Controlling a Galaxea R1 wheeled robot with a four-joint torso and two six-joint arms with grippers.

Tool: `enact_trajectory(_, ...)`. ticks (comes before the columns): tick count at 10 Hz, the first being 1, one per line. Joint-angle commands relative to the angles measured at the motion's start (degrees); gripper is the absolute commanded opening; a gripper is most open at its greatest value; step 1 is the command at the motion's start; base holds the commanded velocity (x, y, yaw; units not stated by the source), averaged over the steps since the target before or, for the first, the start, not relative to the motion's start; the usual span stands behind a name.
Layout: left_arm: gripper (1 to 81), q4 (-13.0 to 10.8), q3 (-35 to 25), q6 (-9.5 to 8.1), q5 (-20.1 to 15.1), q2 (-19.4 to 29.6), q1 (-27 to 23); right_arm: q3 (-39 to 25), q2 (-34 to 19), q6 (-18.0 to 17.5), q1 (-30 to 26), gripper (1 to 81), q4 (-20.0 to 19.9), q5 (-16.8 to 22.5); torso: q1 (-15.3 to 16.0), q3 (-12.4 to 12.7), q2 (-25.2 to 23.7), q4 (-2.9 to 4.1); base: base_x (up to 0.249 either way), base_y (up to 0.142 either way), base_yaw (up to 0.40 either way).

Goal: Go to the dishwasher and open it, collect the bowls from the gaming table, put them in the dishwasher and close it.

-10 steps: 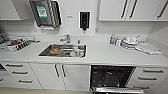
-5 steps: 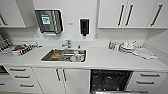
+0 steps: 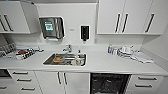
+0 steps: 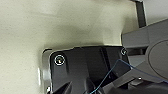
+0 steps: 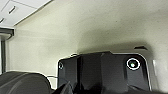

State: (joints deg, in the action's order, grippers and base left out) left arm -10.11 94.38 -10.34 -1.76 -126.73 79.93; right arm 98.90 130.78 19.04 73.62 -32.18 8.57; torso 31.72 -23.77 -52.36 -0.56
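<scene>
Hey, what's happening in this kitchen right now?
The robot faces a white kitchen counter, handling nothing. The dishwasher under the counter, right of the sink, shows a dark open cavity, so it looks open. Dishes sit in the sink and stacked crockery on the counter's right side. No bowls from the gaming table have arrived.

You see a white worktop (image 3: 105,63) and white cabinet doors (image 3: 120,17) with dark bar handles. The steel sink (image 3: 65,59) is grey. The dishwasher (image 3: 109,83) interior is black. The soap dispenser (image 3: 85,32) is black.
</scene>
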Motion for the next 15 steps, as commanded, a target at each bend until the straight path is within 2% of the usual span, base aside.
enact_trajectory(1, 81.1, -0.35, 6.61, -0.03, 1.32, -4.32, 0.97, 1.11, -0.49, 0.29, -2.73, 81.1, 0.28, 4.0, -3.45, -0.06, 5.36, 0.0, 0.0, 0.0, 0.0)
enact_trajectory(3, 81.1, -0.35, 10.04, -0.03, 1.76, -7.58, 2.73, 3.13, 1.35, 0.29, -1.85, 81.1, 0.28, 3.91, -6.23, 0.13, 9.69, 0.0, 0.0, 0.0, 0.0)
enact_trajectory(5, 81.1, -0.44, 14.69, -0.03, 6.76, -10.65, 4.92, 6.73, 4.16, 0.29, -0.27, 81.1, 0.28, 1.45, -8.96, 0.15, 13.99, 0.0, 0.0, 0.0, 0.0)
enact_trajectory(7, 81.1, -0.35, 18.29, -0.12, 7.82, -12.58, 5.72, 9.18, 6.09, 0.29, 0.97, 81.1, 0.19, -0.22, -11.63, 0.15, 18.1, 0.0, 0.0, 0.0, 0.0)
enact_trajectory(8, 81.1, -0.35, 19.09, -0.12, 7.82, -13.2, 5.9, 10.68, 6.97, 0.29, 1.4, 81.1, 0.19, -0.22, -13.0, 2.63, 20.22, 0.0, 0.0, 0.0, 0.0)
enact_trajectory(11, 81.1, -0.44, 19.62, -0.12, 7.82, -14.17, 6.07, 12.62, 8.38, 0.29, 2.02, 81.1, 0.28, -0.22, -16.57, 4.73, 25.77, 0.0, 0.0, 0.0, 0.0)
enact_trajectory(15, 81.1, -0.53, 19.62, -0.03, 7.56, -14.52, 6.07, 14.99, 10.49, 0.38, 2.02, 81.1, 0.81, -0.22, -21.92, 9.87, 33.97, 0.0, 0.0, 0.0, 0.0)
